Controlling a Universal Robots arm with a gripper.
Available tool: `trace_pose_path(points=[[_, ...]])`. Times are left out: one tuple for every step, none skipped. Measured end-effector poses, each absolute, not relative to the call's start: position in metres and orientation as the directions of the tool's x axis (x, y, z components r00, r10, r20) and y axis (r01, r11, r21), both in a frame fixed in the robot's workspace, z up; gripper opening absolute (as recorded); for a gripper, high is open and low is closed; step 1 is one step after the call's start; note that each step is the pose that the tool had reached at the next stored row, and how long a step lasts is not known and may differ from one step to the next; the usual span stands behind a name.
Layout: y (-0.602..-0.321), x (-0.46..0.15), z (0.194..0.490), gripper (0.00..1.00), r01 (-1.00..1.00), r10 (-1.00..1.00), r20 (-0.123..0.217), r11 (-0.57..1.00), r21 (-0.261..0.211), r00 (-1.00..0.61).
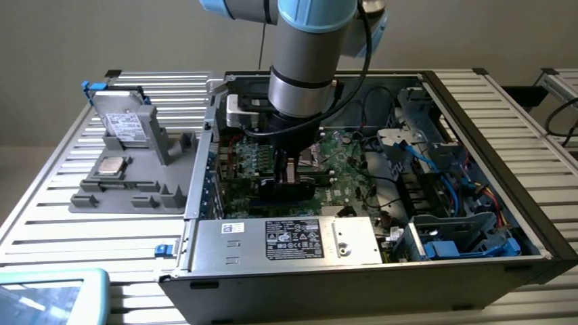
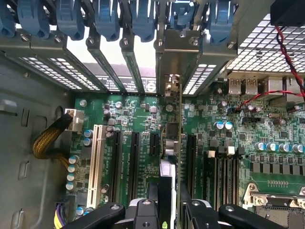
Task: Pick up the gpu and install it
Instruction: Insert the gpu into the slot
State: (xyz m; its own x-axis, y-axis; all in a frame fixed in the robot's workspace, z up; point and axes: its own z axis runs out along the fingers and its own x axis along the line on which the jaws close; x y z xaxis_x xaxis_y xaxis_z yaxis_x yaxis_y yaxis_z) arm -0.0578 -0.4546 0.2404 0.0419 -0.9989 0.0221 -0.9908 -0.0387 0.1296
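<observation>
Wrist view: the gripper (image 2: 169, 214) clamps its fingers (image 2: 143, 212) on the gpu (image 2: 172, 136), upright and edge-on over the motherboard (image 2: 128, 107). Black expansion slots (image 2: 135, 162) flank it.

Open computer case (image 1: 361, 291): the arm (image 1: 302, 74) leaves most of the claw (image 2: 167, 210) visible to the exterior camera. At the wrist, the edge-on gpu (image 2: 172, 138) sits clamped between the fingers (image 2: 198, 214), its near end cropped. A blue-framed screen (image 1: 50, 294) at seven o'clock is cut off. The power supply label (image 1: 294, 239) is too small to read.
</observation>
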Motion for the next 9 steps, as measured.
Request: trace_pose_path(points=[[-0.4546,-0.0579,0.2404,0.27,-0.991,-0.999,0.022,-0.039,0.130,0.042],[-0.4546,-0.0579,0.2404,0.27,-0.991,-0.999,0.022,-0.040,0.130,0.043],[-0.4546,-0.0579,0.2404,0.27,-0.991,-0.999,0.022,-0.040,0.130,0.043],[-0.4546,-0.0580,0.2404,0.27,-0.991,-0.999,0.022,-0.040,0.130,0.043],[-0.4546,-0.0580,0.2404,0.27,-0.991,-0.999,0.022,-0.040,0.130,0.043],[-0.4546,-0.0580,0.2404,0.27,-0.991,-0.999,0.022,-0.040,0.130,0.043],[-0.4546,-0.0580,0.2404,0.27,-0.991,-0.999,0.022,-0.040,0.130,0.043],[-0.4546,-0.0580,0.2404,0.27,-0.991,-0.999,0.022,-0.040,0.130,0.043],[-0.4545,-0.0581,0.2404,0.27,-0.991,-0.999,0.022,-0.040,0.130,0.043]])
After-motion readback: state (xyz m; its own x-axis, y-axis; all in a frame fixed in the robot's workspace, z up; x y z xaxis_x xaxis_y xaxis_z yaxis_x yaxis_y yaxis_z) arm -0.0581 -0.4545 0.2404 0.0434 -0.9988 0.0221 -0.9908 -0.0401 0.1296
